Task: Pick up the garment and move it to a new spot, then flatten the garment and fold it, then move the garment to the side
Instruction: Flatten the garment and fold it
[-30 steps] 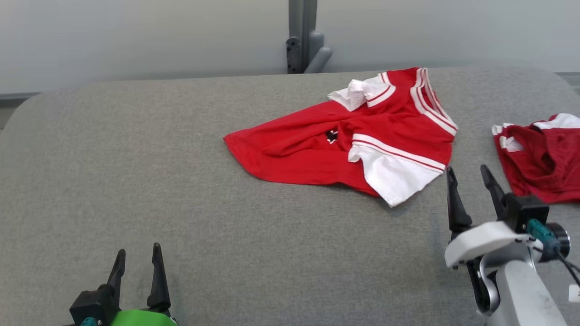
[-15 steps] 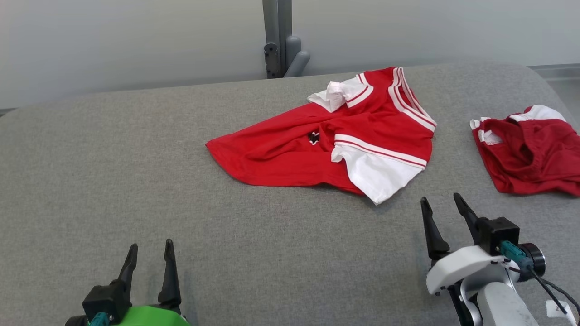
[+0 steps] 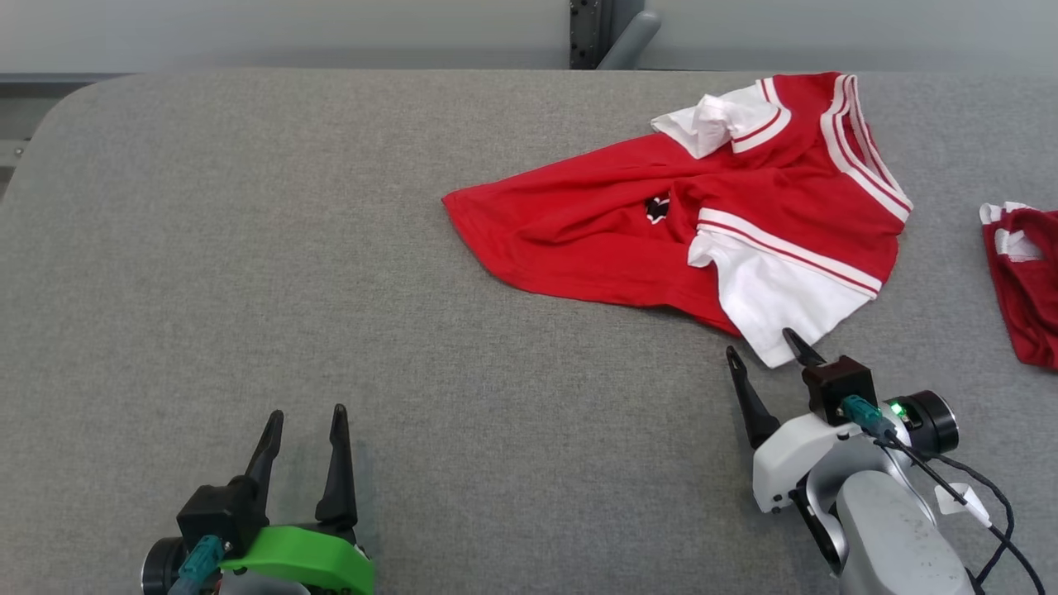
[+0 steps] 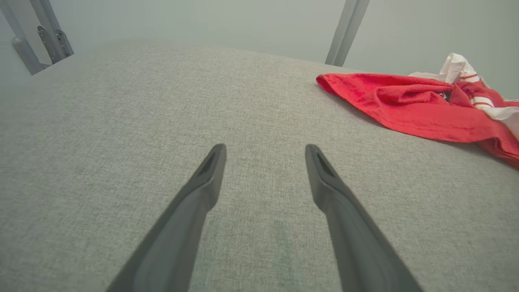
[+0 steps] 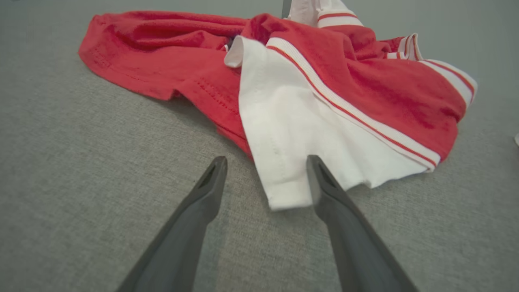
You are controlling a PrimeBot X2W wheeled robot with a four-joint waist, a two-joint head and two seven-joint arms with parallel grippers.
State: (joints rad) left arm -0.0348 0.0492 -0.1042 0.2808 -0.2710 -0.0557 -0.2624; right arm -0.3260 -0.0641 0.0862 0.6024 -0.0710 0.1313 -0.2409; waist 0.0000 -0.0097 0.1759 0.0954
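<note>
Beside garment sleeve (image 3: 777, 306), right claw (image 3: 760, 342) now nearer

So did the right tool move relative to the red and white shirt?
Yes. Against the red and white shirt, the right tool has shifted to the robot's left: it was beside the white sleeve, now it straddles the sleeve's end, jaws open.

No legible text or labels anywhere
</note>
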